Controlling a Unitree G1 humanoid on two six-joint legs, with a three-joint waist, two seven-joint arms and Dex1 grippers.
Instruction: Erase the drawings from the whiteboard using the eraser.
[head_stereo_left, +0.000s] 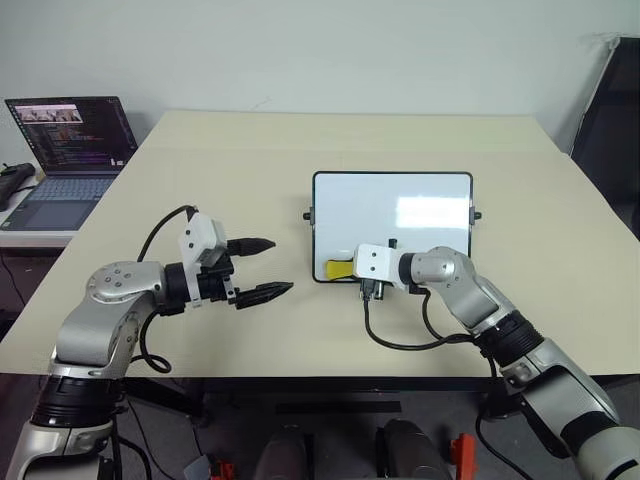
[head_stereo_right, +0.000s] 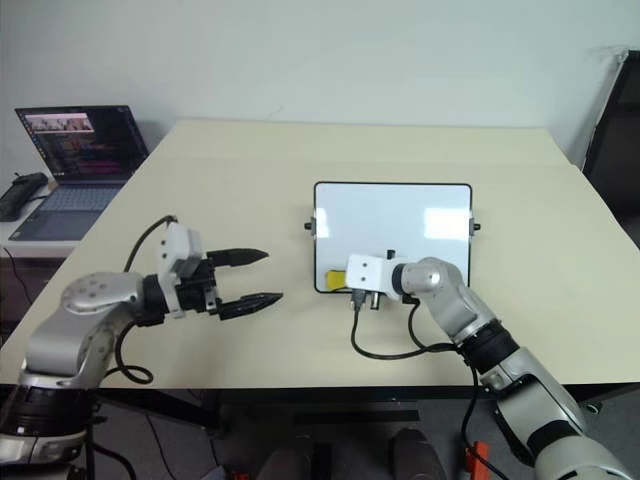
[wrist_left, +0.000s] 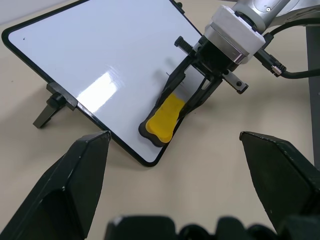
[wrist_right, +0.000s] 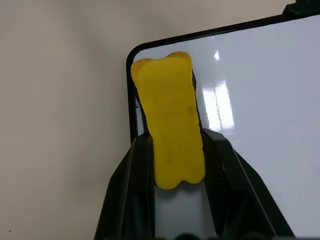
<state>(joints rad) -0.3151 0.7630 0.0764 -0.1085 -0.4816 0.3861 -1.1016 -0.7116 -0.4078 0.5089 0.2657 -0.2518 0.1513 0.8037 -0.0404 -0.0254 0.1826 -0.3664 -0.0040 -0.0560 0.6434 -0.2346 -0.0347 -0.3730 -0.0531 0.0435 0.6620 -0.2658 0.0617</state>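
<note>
left eye view: beige table (head_stereo_left: 200, 180), laptop (head_stereo_left: 70, 150) beside.

yellow eraser (wrist_right: 171, 135), white whiteboard (head_stereo_left: 380, 215), black frame

You see the whiteboard (head_stereo_left: 392, 225) propped up on the table (head_stereo_left: 250, 160) right of centre. The eraser (head_stereo_left: 338, 270) is held over its near left corner. The laptop (head_stereo_left: 70, 150) stands left of the table.

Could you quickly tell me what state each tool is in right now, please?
Left tool: open, holding nothing, above the table.
Right tool: shut on the eraser, over a near corner of the whiteboard.
</note>
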